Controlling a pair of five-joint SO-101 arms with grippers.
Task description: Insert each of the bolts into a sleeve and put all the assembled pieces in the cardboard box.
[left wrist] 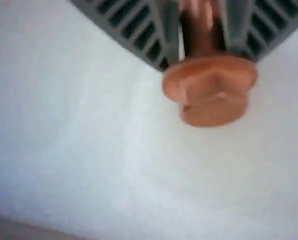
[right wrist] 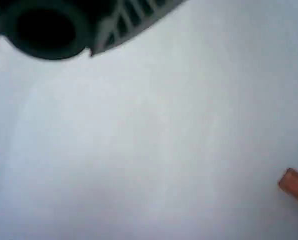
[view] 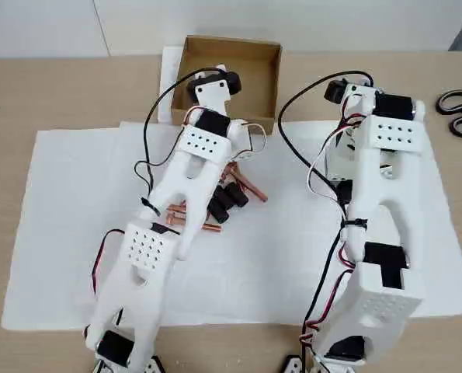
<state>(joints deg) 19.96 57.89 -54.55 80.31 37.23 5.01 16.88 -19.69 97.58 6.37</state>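
Note:
In the left wrist view my left gripper is shut on a copper bolt, hex head pointing away from the grey ribbed fingers, above white paper. From above, this gripper sits just in front of the cardboard box. My right gripper holds a black sleeve, whose open bore faces the camera. In the high view the right gripper is low over the paper, right of the pile. Loose copper bolts and black sleeves lie partly under the left arm.
A white paper sheet covers the middle of the wooden table. Scissors lie at the far right edge. The end of one copper bolt lies on the paper in the right wrist view.

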